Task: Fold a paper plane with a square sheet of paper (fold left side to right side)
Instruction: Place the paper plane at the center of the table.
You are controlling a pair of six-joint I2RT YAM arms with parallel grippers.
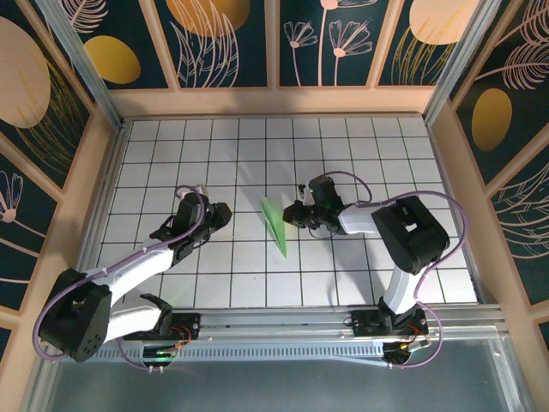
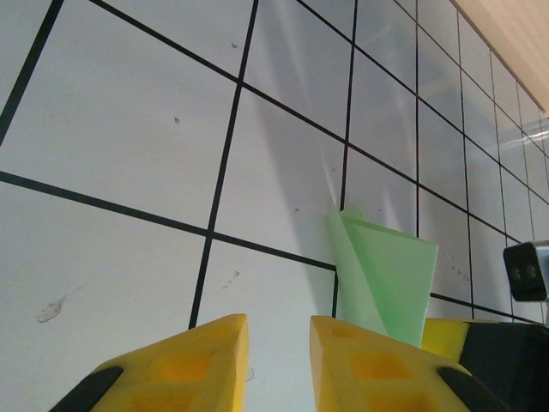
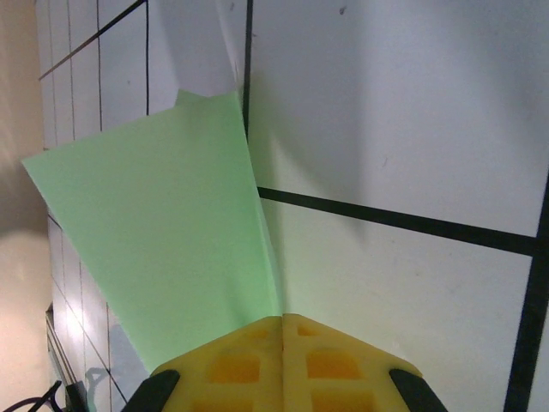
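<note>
Bright, even light lay over the white table [image 1: 257, 146], and the grid lines around the green paper [image 3: 163, 249] stood sharp. Soft grey shadows spread on the tiles just beside the paper. Far from it, the patterned walls [image 1: 223, 43] were dimmer and leaned outward toward the corners.

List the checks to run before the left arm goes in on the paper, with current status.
1. Right gripper shut on the tip of the sheet of paper: ok.
2. Left gripper jaws apart, nothing between them: ok.
3. Left gripper short of the paper, not touching it: ok.
4. Paper flap raised off the table: ok.
5. Creases lined up along the fold: cannot tell.
</note>
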